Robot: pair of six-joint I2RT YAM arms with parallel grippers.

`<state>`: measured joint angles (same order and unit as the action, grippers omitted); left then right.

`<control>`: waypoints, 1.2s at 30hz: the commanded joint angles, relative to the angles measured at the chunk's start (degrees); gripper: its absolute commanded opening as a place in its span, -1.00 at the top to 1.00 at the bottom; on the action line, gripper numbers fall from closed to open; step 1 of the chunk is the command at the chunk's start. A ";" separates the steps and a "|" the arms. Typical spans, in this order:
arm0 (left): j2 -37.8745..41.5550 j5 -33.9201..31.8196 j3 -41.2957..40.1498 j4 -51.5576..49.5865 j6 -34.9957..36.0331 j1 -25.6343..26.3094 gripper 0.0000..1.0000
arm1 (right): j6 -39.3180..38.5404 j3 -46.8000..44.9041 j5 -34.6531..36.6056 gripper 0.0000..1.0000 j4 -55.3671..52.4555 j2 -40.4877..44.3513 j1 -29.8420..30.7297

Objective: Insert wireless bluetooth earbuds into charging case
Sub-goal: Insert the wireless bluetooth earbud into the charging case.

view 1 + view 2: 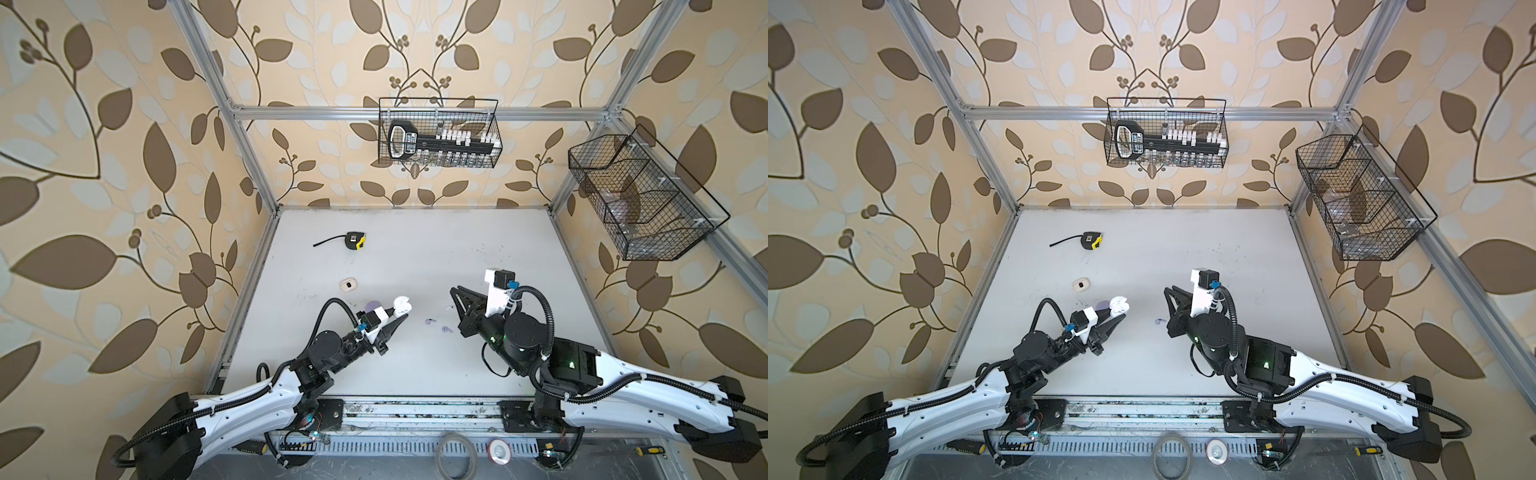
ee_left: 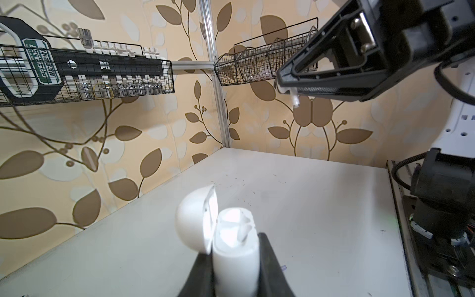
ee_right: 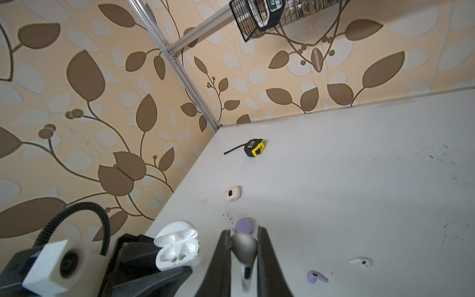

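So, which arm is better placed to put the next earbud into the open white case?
Right. The right gripper is shut on a white stemmed earbud; the left gripper is occupied, clamped on the open white plastic charging case.

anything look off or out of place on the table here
A yellow-and-black tape measure lies far left on the table with its black strap stretched out; it has nothing to do with earbuds. A lilac earbud and a white earbud lie loose nearby.
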<state>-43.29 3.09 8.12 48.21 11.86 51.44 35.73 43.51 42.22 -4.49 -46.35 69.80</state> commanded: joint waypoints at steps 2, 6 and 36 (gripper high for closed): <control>-0.42 1.76 -0.24 4.49 -0.82 0.42 1.00 | -2.56 1.14 3.39 0.85 5.53 -1.37 1.42; -1.88 2.78 -0.28 5.88 -1.46 0.42 1.00 | -3.53 0.72 3.09 0.86 9.53 -1.96 2.30; 2.54 8.67 -3.90 10.97 0.36 0.42 1.00 | -5.51 -2.91 6.09 0.90 32.26 -17.81 13.47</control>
<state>-41.78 10.52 4.38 55.48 11.75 51.44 30.59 40.49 46.83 25.12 -63.05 82.70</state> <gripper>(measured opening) 0.220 0.131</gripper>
